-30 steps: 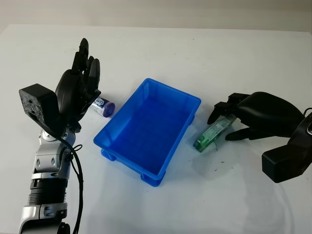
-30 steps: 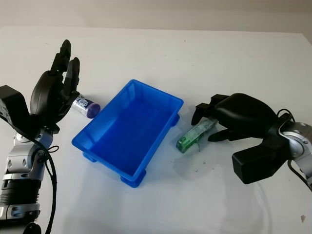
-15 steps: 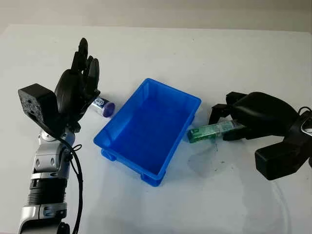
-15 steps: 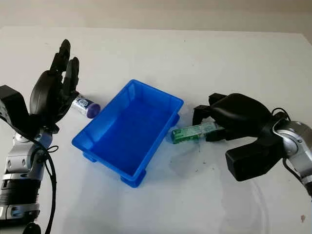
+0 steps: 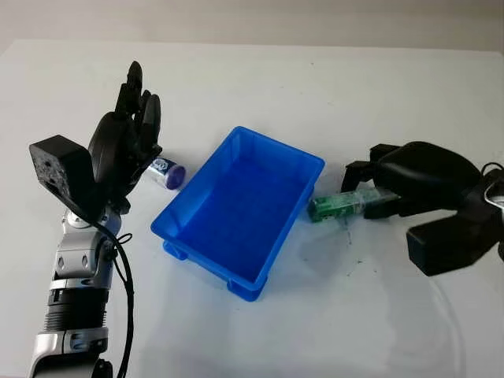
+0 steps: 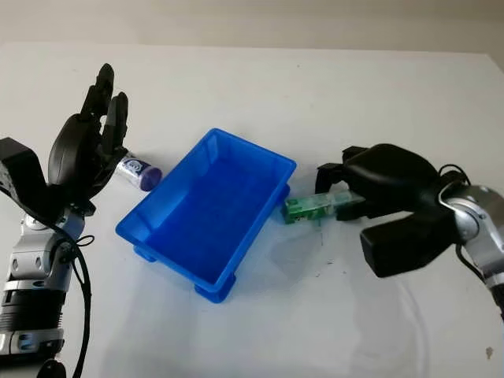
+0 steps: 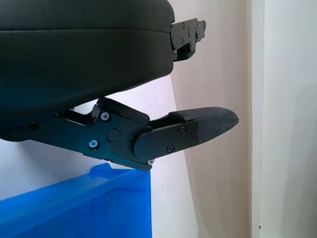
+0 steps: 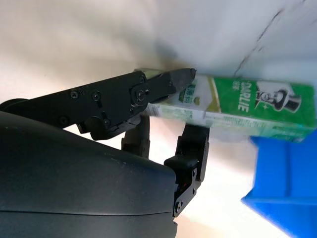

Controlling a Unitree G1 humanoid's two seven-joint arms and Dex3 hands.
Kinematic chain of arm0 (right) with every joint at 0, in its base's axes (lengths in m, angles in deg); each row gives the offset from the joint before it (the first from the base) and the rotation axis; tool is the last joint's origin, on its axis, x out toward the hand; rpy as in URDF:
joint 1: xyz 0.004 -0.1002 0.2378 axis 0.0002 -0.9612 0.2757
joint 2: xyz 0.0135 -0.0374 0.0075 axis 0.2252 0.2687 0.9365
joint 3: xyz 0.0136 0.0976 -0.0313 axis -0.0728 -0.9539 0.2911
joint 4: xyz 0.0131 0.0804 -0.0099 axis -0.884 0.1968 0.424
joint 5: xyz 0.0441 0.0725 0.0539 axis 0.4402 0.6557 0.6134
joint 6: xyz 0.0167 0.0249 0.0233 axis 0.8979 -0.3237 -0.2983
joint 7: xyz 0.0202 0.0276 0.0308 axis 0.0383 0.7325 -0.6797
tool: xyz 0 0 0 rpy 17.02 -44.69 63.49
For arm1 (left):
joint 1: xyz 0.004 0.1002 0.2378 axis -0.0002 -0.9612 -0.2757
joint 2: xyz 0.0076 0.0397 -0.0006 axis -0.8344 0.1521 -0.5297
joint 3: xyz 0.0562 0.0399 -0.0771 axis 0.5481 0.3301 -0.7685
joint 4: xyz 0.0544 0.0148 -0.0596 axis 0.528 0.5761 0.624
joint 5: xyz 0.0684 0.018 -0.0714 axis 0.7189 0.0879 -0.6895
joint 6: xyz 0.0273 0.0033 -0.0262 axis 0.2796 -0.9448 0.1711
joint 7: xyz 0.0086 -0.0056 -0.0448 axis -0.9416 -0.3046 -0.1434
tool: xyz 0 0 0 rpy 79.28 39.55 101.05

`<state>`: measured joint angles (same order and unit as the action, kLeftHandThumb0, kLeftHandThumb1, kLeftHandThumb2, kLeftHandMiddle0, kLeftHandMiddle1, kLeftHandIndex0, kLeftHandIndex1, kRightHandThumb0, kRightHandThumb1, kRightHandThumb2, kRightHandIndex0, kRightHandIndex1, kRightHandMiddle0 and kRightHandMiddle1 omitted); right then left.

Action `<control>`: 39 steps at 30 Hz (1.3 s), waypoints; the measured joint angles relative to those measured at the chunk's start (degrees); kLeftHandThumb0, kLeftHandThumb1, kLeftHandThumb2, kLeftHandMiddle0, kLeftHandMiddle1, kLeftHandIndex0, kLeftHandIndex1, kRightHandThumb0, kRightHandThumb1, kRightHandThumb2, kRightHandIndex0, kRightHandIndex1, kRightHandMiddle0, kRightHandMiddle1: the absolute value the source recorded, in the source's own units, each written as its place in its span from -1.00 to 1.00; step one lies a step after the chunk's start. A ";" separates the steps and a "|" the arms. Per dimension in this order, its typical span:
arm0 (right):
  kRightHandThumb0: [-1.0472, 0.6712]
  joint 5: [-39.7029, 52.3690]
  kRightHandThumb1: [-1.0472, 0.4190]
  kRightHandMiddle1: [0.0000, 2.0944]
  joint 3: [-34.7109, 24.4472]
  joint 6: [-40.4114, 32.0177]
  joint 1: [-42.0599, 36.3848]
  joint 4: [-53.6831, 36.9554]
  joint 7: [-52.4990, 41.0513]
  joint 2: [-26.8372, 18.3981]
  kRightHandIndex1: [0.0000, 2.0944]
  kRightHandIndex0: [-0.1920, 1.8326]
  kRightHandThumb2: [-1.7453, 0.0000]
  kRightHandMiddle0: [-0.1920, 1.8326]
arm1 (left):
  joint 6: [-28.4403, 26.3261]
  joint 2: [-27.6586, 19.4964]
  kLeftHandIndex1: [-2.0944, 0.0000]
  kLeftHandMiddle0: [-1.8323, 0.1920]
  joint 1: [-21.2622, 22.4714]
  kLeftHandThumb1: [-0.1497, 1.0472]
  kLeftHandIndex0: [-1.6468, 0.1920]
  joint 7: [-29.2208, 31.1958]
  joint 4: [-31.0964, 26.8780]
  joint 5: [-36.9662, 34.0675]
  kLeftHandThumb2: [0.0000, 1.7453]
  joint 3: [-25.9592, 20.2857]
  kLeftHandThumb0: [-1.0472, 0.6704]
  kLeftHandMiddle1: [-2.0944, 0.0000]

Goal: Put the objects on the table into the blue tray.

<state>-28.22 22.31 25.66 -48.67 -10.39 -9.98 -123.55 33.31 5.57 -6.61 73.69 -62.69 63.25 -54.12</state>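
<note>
Now my right hand [image 5: 376,191] clamps the green rectangular toothpaste box [image 5: 337,205], held above the white tabletop [image 5: 331,315] just beside the blue plastic tray [image 5: 240,209]. My left hand [image 5: 126,146] is open, raised near the small purple-capped bottle [image 5: 165,172].

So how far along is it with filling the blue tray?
Nothing is in the blue tray yet. The right hand holds the green box just outside the tray's rim. The small bottle lies on the table beside the raised, open left hand.
</note>
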 measured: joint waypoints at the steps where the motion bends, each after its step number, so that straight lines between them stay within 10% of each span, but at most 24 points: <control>1: -0.17 -1.16 -0.90 0.16 0.14 0.53 0.77 0.98 1.58 -0.16 0.77 -0.52 0.94 -0.46 | 0.00 0.00 1.00 1.00 0.00 1.00 1.00 0.00 0.00 0.00 -0.28 -0.03 -0.60 1.00; 26: -0.17 -15.51 -0.83 0.19 0.24 -9.80 7.29 4.60 24.88 -4.13 1.00 -0.38 0.94 -0.30 | -0.17 -0.08 1.00 1.00 0.00 1.00 1.00 -0.06 -0.01 0.02 -0.27 -0.10 -0.61 1.00; 30: -0.14 -16.84 -0.81 0.12 0.38 -12.69 7.47 4.13 28.75 -3.22 0.51 -0.29 0.94 -0.28 | -0.19 -0.08 1.00 1.00 0.00 1.00 1.00 -0.27 -0.04 0.09 -0.27 -0.10 -0.60 1.00; 39: -0.11 -15.66 -0.84 0.06 1.16 -7.94 7.91 4.33 41.60 1.50 0.25 -0.26 0.94 -0.33 | -0.15 -0.07 1.00 1.00 0.00 1.00 1.00 -0.24 -0.04 0.11 -0.27 -0.09 -0.60 1.00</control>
<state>-43.87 23.47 17.71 -40.76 -6.06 31.62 -122.05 33.16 5.50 -6.61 73.44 -62.73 63.36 -54.21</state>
